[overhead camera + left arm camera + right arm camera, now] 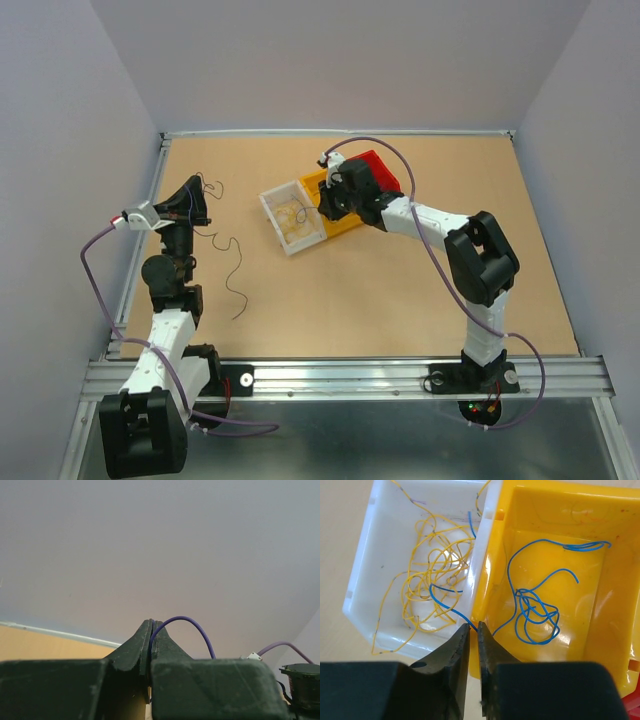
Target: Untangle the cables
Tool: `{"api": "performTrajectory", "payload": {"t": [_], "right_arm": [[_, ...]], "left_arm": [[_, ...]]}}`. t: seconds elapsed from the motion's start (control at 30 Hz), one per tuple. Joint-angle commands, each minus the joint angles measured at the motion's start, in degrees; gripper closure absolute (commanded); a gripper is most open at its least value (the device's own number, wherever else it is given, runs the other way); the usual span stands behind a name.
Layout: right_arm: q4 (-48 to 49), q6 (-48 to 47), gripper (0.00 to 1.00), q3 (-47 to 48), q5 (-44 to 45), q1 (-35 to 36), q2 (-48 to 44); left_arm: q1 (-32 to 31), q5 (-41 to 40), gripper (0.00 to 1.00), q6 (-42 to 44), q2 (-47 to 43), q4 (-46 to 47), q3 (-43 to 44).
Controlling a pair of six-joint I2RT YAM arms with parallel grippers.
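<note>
The tapered black fingers of the right gripper [473,626] are seen nearest, drawn almost together with only a slit between. A thin blue wire [440,603] rising from the white plastic bin [362,575] meets their tips and appears to be pinched there, though the contact is hidden. The right arm is stretched out and bent down where that bin touches the yellow plastic bin [615,595] on its right. Curly yellow wires [432,560] are heaped in the white bin, looped blue wires [535,615] in the yellow one. Well left of the white bin, near the left edge of the tan tabletop [380,300], the left gripper [151,623] is raised and tilted upward, its fingers clamped on a thin purple wire [185,619]. A dark wire [236,270] lies on open board between.
</note>
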Motion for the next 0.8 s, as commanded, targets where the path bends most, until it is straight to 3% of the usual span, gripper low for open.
{"api": "performTrajectory", "payload": {"t": [0.0,0.1,0.43,0.77], "right_arm": [[-1.0,-0.2,0.9,2.3,-0.6,0.4,0.6],[-0.9,0.0,1.0,2.4,-0.3,0.4,0.9],[1.3,1.7,1.0,-0.9,4.5,0.4,-3.7],[10.1,3.7,0.99,-8.0,8.4,-0.2,-11.2]], "left_arm": [[-0.4,0.6,1.0,1.3,-0.1,4.2,0.3],[-0.5,0.6,1.0,1.4,-0.1,4.2,0.3],[-0.7,0.6,1.0,1.6,-0.1,4.2,0.2],[-0.8,0.7,1.0,1.8,0.1,4.2,0.3]]}}
